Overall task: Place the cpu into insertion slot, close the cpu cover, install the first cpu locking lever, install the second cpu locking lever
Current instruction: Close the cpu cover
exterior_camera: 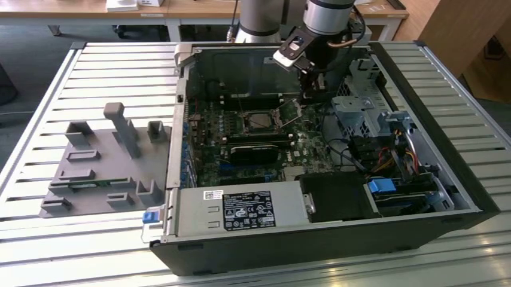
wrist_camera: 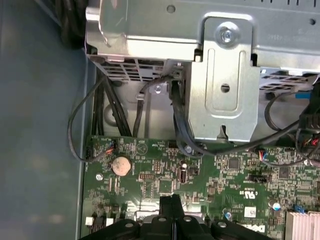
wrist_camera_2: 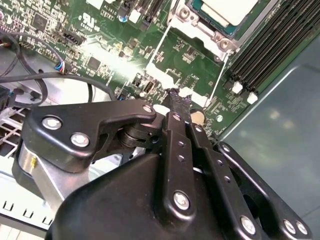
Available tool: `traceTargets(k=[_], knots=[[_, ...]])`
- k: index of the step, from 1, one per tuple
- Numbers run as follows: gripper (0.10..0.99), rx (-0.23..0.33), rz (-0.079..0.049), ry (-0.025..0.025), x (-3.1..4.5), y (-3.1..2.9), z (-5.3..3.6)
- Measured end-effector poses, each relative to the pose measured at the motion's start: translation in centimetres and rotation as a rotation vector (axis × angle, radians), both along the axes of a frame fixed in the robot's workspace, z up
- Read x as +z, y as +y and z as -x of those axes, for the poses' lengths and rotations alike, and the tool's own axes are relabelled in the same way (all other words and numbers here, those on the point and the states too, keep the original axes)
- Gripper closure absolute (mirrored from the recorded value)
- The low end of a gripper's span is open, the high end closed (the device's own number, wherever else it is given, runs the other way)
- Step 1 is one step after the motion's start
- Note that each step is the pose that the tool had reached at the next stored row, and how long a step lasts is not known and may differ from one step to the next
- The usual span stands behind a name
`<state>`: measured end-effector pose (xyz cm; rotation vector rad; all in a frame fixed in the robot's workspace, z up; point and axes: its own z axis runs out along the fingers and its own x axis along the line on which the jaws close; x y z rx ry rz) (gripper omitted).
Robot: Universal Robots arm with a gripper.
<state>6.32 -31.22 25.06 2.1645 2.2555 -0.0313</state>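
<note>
A slatted metal table [exterior_camera: 104, 66] stands before wooden desks [exterior_camera: 200, 7] on a dark floor [exterior_camera: 32, 42].

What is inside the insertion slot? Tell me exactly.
The cpu lies inside the insertion slot, with its pale metal top showing in the second wrist view. The slot's floor is covered by the chip and cannot be seen.

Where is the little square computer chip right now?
In the exterior view, the cpu lies flat in the middle of the green motherboard inside the open computer case, just to the exterior view's left of the pincer.
</note>
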Motion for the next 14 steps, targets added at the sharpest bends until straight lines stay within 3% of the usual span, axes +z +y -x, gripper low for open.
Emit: traceTargets(k=[14], knots=[[0.980,0.000,0.025,0.0086,-0.43,0.67,-1.08]])
